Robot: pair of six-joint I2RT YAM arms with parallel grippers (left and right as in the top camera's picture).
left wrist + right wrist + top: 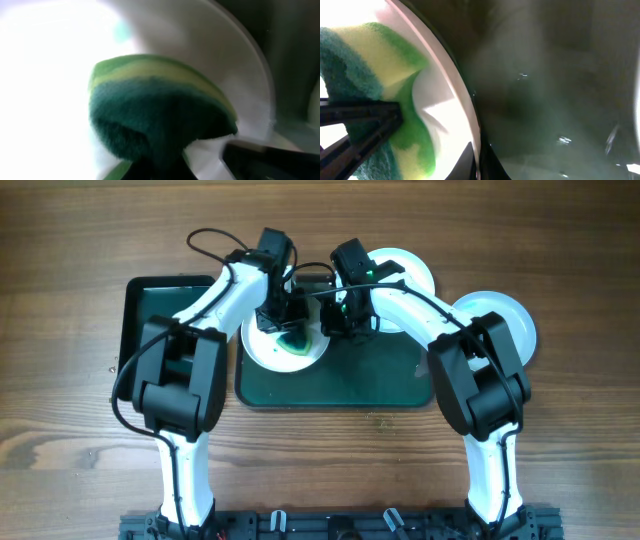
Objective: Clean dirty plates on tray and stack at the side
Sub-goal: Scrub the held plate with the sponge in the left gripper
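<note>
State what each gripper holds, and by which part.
Left gripper pinches the green-and-yellow foam sponge at its lower, dark green part, over the round white plate. Right gripper appears to clamp that plate's rim.

Sponge point(155, 105) blurred close-up, rear plate point(410, 270) half hidden by right arm point(420, 305)

A brown wooden table point(60, 330) with streaky grain, evenly lit, fills the background.
</note>
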